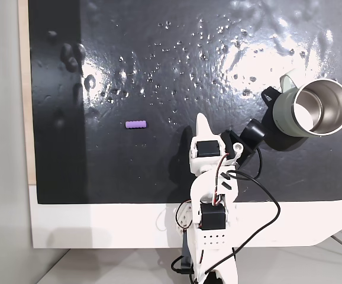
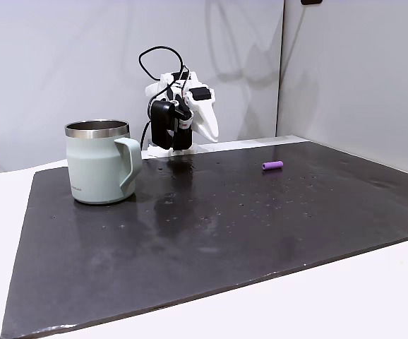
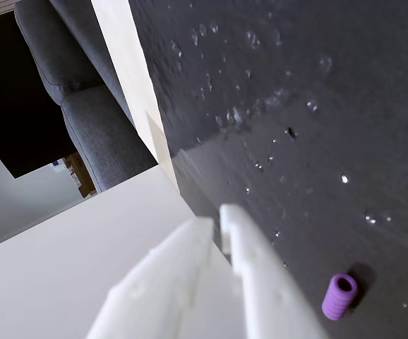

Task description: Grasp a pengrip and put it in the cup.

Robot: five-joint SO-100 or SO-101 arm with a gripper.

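The pengrip (image 1: 136, 125) is a small light-purple ribbed cylinder lying on the black mat, left of centre in a fixed view; it also shows as the pengrip (image 2: 272, 165) and the pengrip (image 3: 340, 296). The cup (image 1: 313, 109), pale grey-green with a shiny steel inside and a handle, stands upright at the mat's right side; the other fixed view has the cup (image 2: 98, 162) at the left. My white gripper (image 1: 202, 120) hovers between them, near the mat's front edge, shut and holding nothing. The wrist view shows the gripper (image 3: 217, 217) with both fingers pressed together, the pengrip off to their lower right.
The black mat (image 1: 159, 59) is glossy and speckled with small bumps or drops. It lies on a white table (image 1: 100, 228). The arm's base (image 1: 209, 236) and its black cables sit at the front edge. A grey sofa (image 3: 84, 106) stands beyond the table.
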